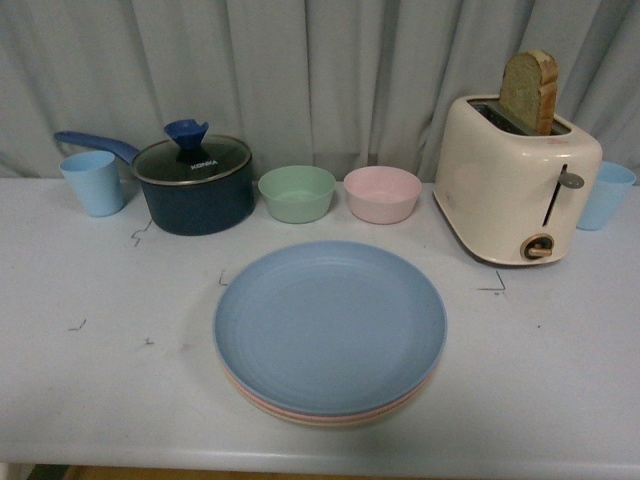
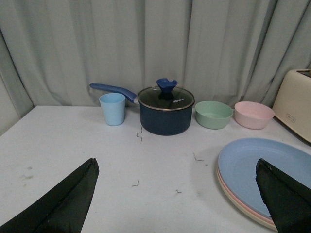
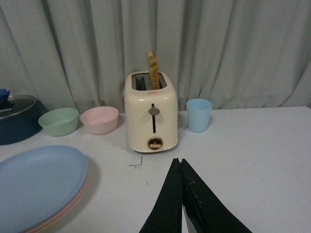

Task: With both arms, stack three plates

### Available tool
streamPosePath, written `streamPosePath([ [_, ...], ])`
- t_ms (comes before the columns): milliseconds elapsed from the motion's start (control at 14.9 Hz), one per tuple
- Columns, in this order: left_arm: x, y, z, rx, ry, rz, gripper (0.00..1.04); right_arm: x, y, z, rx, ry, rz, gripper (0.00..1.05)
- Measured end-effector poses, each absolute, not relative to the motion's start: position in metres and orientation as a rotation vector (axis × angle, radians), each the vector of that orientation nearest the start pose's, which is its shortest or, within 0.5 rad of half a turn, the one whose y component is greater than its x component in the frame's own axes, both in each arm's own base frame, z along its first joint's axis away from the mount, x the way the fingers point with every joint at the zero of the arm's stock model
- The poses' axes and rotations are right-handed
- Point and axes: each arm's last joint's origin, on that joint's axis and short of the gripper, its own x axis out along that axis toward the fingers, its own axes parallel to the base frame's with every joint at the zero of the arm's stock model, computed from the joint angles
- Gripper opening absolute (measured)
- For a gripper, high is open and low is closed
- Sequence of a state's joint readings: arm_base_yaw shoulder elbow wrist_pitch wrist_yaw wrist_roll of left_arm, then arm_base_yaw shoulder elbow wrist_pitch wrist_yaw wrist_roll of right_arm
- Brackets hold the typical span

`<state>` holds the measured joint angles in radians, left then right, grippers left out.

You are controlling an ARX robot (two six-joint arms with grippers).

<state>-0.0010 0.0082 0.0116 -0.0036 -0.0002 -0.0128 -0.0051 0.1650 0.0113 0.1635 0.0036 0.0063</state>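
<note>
Three plates sit in one stack at the table's middle front. The light blue plate (image 1: 330, 325) is on top, with the rim of the pink plate (image 1: 270, 403) and the beige plate (image 1: 330, 422) showing under it. The stack also shows in the left wrist view, blue plate (image 2: 269, 165), and in the right wrist view, blue plate (image 3: 39, 182). Neither arm shows in the front view. My left gripper (image 2: 177, 170) is open above bare table beside the stack. Over the table in front of the toaster, my right gripper (image 3: 178, 161) is shut on nothing.
Along the back stand a light blue cup (image 1: 93, 182), a dark blue lidded saucepan (image 1: 195, 185), a mint bowl (image 1: 297, 193), a pink bowl (image 1: 382, 193), a cream toaster (image 1: 515, 180) holding a bread slice (image 1: 528, 92), and another blue cup (image 1: 605, 195). A curtain hangs behind.
</note>
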Motion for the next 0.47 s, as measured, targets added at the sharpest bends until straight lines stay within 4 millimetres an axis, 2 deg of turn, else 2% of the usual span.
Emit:
streamPosePath([
  [67,0.0975,-0.0001,0.1665,-0.013,0.0,-0.001,0.98,0.1,-0.0005,0.1633,0.006,0.04,-0.006,0.02],
  [134,0.0975,-0.0001,0.1664,-0.013,0.001,-0.002,0.98,0.0971,-0.0005,0.1687,0.006,-0.023,-0.006,0.02],
  [468,0.0975,-0.0001,0.1665,-0.013,0.0,-0.001,0.98,0.0972,-0.0005,0.1668,0.006,-0.004,-0.006,0.02],
])
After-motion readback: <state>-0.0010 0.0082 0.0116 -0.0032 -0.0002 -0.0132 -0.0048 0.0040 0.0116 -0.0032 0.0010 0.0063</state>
